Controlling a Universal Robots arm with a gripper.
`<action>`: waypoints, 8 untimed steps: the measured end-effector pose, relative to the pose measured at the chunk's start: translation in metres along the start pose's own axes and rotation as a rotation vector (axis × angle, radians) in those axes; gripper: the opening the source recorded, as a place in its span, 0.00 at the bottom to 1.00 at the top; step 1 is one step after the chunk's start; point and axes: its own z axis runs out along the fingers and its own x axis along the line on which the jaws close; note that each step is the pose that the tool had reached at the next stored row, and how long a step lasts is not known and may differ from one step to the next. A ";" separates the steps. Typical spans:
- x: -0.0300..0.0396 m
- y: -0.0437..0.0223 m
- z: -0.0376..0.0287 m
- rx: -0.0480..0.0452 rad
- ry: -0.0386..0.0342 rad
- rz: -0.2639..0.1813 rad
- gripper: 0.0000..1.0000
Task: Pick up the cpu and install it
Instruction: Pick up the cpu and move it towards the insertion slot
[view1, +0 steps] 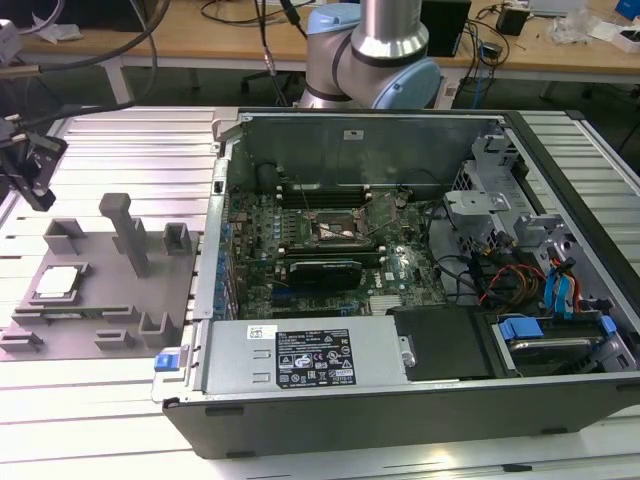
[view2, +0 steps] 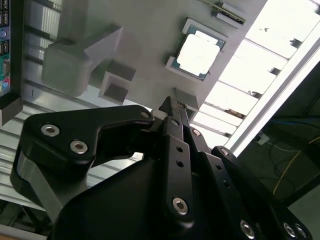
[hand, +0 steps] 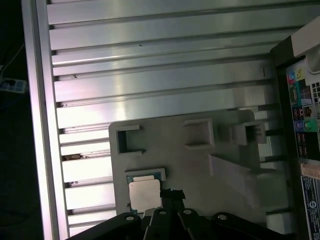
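Gripper: I see the gripper (view1: 38, 190) at the far edge of the exterior view's left, hanging above the grey fixture plate (view1: 110, 300).
Pincer state: in both wrist views the black fingertips (hand: 172, 194) look pressed together, narrow, and I see nothing between them.
The cpu: the cpu (view1: 57, 282) lies flat with its silvery top up, in a shallow seat on the fixture plate. It is on the exterior view's left of the computer case (view1: 300, 420) and outside of it.
Gripper to cpu: in the first wrist view the fingertips appear just beside the edge of the cpu (hand: 145, 192). In the exterior view the gripper is clearly higher than the chip and does not touch it. In the second wrist view the cpu (view2: 199, 54) lies beyond the tip of the gripper (view2: 172, 106).
Fixture plate: it carries grey blocks and one tall post (view1: 125, 230), which stands between the cpu and the case.
Computer case: it lies open on its side, with the motherboard visible.
Socket: the dark square socket frame (view1: 340, 232) sits near the middle of the motherboard, well apart from the cpu.
Table: plate and case both rest on the slotted aluminium table (view1: 130, 140).
Arm: the arm base (view1: 385, 45) stands behind the case.
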 end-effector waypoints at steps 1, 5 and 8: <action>0.0017 -0.0003 0.0012 0.0000 0.0000 0.000 0.11; 0.0135 -0.0020 0.0096 0.0000 0.0000 0.000 0.11; 0.0176 -0.0030 0.0154 -0.0001 -0.0002 0.000 0.11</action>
